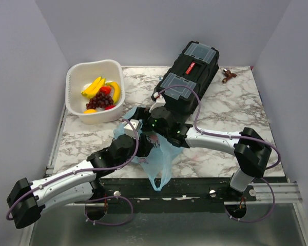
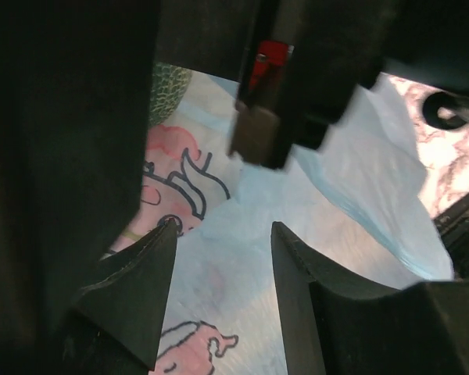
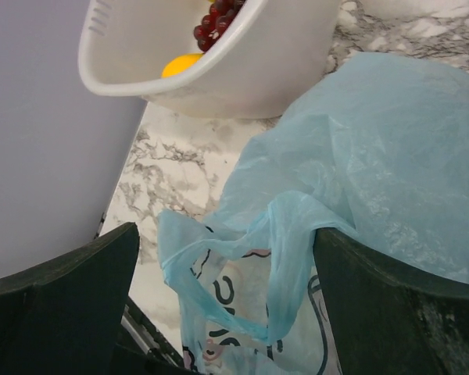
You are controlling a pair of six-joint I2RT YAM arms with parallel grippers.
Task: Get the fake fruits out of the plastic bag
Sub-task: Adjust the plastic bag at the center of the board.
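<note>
The light-blue plastic bag (image 1: 160, 160) lies crumpled at the table's front edge, and one handle hangs over the edge. Both grippers meet above it. My left gripper (image 1: 134, 128) is part shut, and its view (image 2: 224, 226) shows it just over the bag's pink cartoon print (image 2: 172, 183). My right gripper (image 1: 145, 119) is open wide (image 3: 225, 234), with a bag handle loop (image 3: 285, 258) between its fingers, draped against the right one. A curved banana (image 1: 115, 91), a grape bunch (image 1: 98, 100), a red fruit (image 1: 106, 89) and an orange-yellow fruit (image 1: 91, 110) lie in the white basket (image 1: 74, 77).
The basket stands at the back left and also holds more yellow fruit (image 1: 92, 86). A black toolbox (image 1: 190, 74) lies at the back centre, with a small brown object (image 1: 228, 75) to its right. A green textured patch (image 2: 170, 87) shows by the bag in the left wrist view.
</note>
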